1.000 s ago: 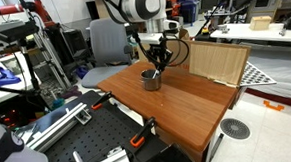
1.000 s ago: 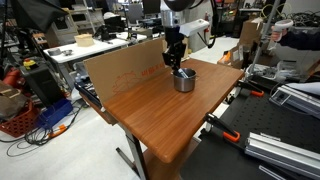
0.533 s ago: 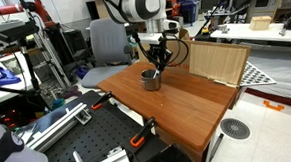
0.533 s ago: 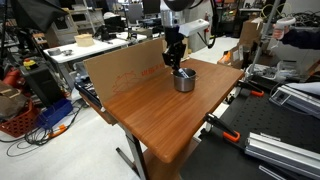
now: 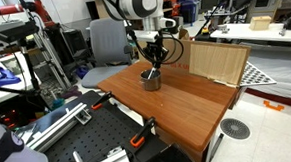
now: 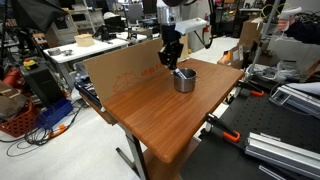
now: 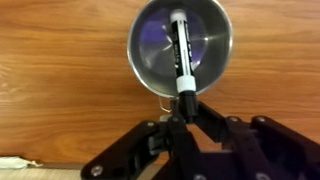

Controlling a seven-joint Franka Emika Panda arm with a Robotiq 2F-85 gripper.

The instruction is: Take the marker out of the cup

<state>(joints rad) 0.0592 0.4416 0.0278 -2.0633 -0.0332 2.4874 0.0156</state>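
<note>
The silver-grey metal cup [image 7: 145, 45] stands on the wooden table, seen in both exterior views [image 5: 150, 80] [image 6: 184, 80]. In the wrist view the marker [image 7: 180, 55], dark with a white band and a pale end, reaches from my jaws across the cup's mouth. My gripper [image 7: 183, 112] is shut on the marker's near dark end and holds it at a slant. In both exterior views the gripper [image 5: 156, 58] [image 6: 171, 58] hangs just above the cup. The marker's tip is inside the cup.
A large cardboard sheet [image 5: 217, 62] [image 6: 120, 68] stands on edge along one side of the wooden table [image 5: 187, 109] [image 6: 160, 120]. Metal rails and clamps [image 5: 100, 158] lie beside the table. Benches and lab clutter surround it.
My gripper has risen slightly above the cup with the marker held in it. The cup has not moved.
</note>
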